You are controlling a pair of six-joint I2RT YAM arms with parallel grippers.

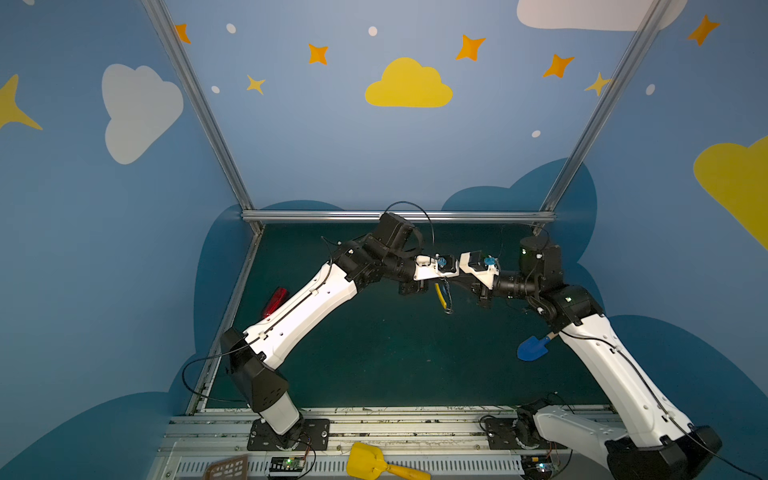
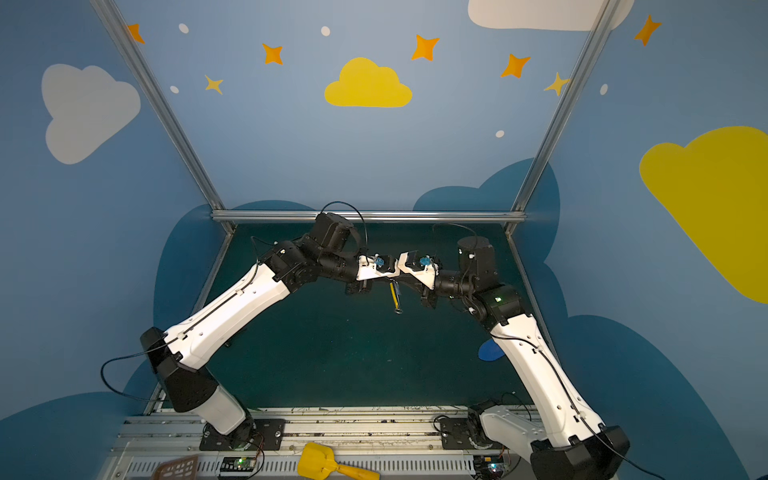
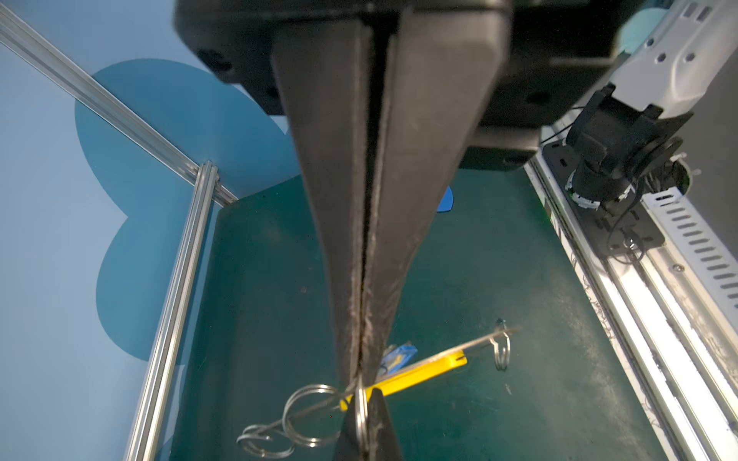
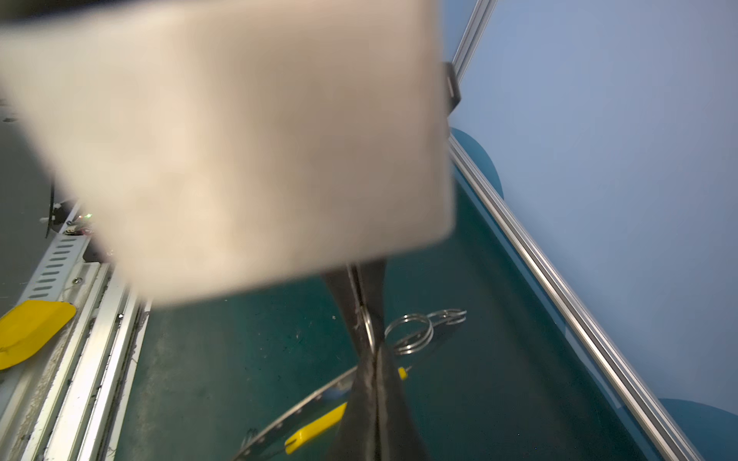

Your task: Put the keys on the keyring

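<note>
**Keyring (image 3: 423,373) held up between both grippers**

Your left gripper (image 3: 361,373) is squeezed fully together on the keyring's thin rim, right next to the yellow arc. Your right gripper (image 4: 371,345) meets it tip to tip, also closed, nipping the keyring's small metal loop (image 4: 369,329). In both top views the hoop hangs edge-on beneath the two grippers, over the green mat (image 1: 395,365). The keys (image 3: 399,355) show as a blue tag just beside the yellow arc; you cannot tell whether they are threaded on. A blue toy shovel (image 1: 532,349) lies near the right arm.
</note>
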